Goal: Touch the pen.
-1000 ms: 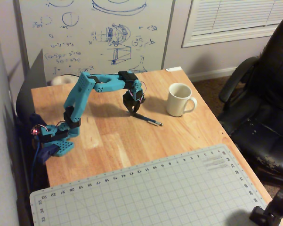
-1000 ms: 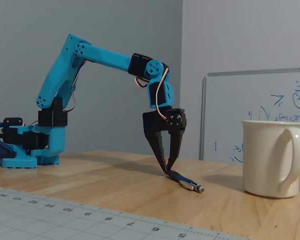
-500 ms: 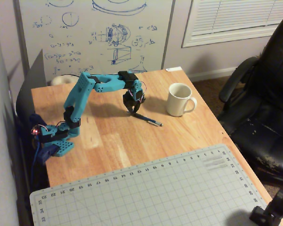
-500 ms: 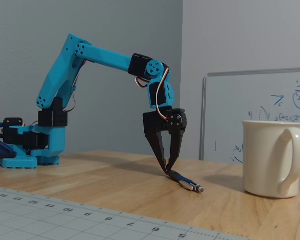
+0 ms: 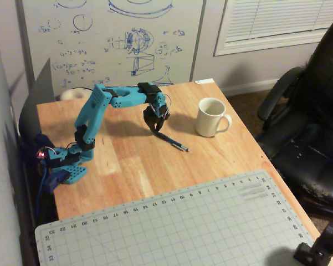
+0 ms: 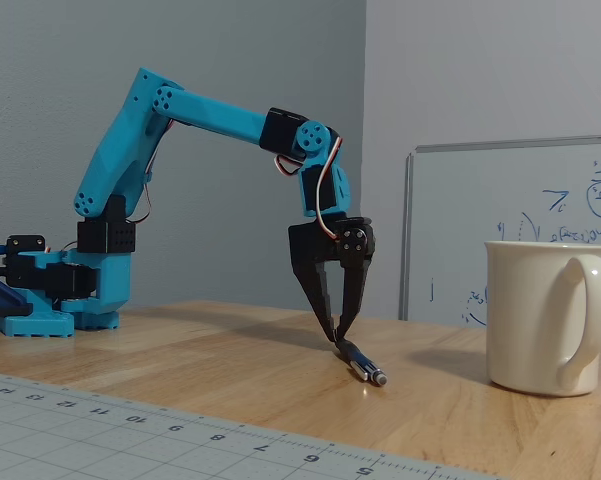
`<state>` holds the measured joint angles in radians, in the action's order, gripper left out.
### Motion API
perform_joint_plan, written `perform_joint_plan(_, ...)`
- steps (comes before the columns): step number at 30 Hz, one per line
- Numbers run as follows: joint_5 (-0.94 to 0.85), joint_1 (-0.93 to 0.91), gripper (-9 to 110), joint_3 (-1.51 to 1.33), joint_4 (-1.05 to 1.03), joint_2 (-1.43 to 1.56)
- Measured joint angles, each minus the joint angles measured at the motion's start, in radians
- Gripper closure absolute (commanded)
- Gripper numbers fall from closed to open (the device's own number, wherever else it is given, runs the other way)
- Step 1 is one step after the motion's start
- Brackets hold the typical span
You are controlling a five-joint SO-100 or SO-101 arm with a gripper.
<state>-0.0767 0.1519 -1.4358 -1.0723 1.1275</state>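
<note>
Pen (image 5: 172,142) first: in the fixed view from above it lay flat on the wooden table (image 5: 133,166), a thin dark stick slanting from beneath the arm's tip down toward the right, its pale tip end pointing roughly at the cutting mat (image 5: 177,227) and its upper end tucked under the black gripper (image 5: 154,131). It sat between the blue arm (image 5: 100,111) and the cream mug (image 5: 211,117), apart from the mug and clear of the mat. From this height the pincer's fingers could not be separated, so its state was not readable there. In the low fixed view from the side, the pen (image 6: 363,365) showed as a short dark blue barrel with a silvery end nearest the camera, lying on the table to the left of the mug (image 6: 540,315) and well apart from it. The gripper (image 6: 337,336) pointed almost straight down, its two black fingers drawn to a narrow V whose tips met or nearly met just above the far end of the pen; the pincer looked closed on nothing, not clasped round the barrel. The tips appeared to be at the pen's end, touching or within a hair of it, though the angle did not settle which. By that reading the touching step was at its contact stage or essentially done. Any next move would call for no more than a slight downward press onto the barrel, gently, since so light and round a thing would likely roll or skid aside.
</note>
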Motion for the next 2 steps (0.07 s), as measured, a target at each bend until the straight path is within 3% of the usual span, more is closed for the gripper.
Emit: perform_joint_plan(2, 0.0, 0.0, 101, 0.0, 0.0, 0.0)
